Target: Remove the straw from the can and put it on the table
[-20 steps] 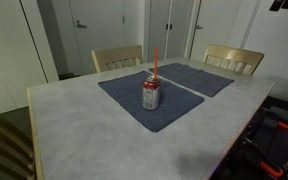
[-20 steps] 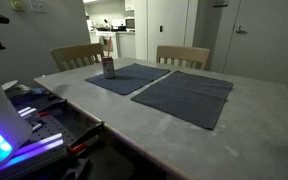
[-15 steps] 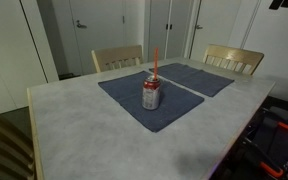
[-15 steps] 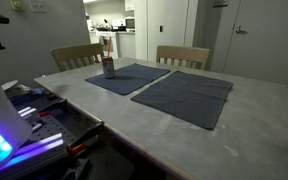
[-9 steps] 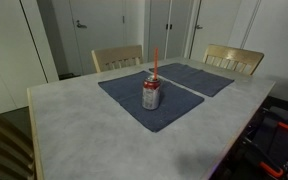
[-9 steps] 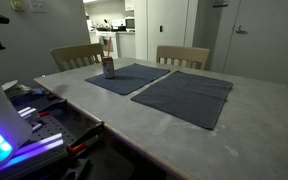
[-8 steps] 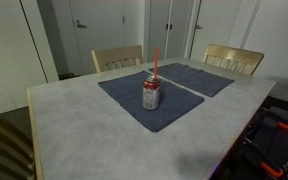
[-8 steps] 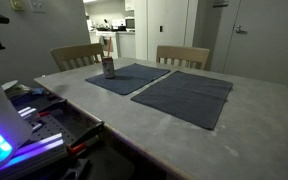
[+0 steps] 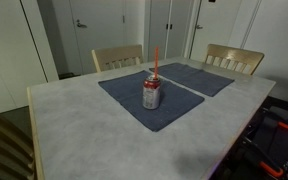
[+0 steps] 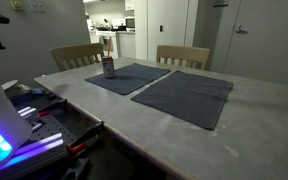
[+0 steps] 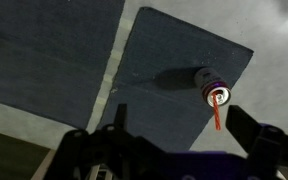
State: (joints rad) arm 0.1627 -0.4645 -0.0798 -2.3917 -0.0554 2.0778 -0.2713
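The can (image 9: 152, 96) stands upright on a dark placemat (image 9: 124, 95) on the pale marbled table (image 9: 84, 135), with the red-orange straw (image 9: 155, 62) upright in it. In an exterior view the can (image 10: 108, 68) is at the table's far left. The wrist view looks down from high above on the can's top (image 11: 214, 94) and the straw (image 11: 218, 116). My gripper (image 11: 181, 125) is open and empty, high above the table, its fingers spread to either side of the can in that view. Only a dark tip of the arm (image 9: 212, 1) shows at the top edge.
A second placemat (image 9: 199, 77) lies beside the first. Two wooden chairs (image 9: 117, 57) (image 9: 234, 58) stand at the far side. A chair back (image 9: 4, 140) is at the near left. Equipment with cables (image 10: 34, 110) sits off the table's edge.
The dark part of the arm at the top edge of an exterior view has moved from the top right corner leftward, toward above the can. Can and straw have not moved.
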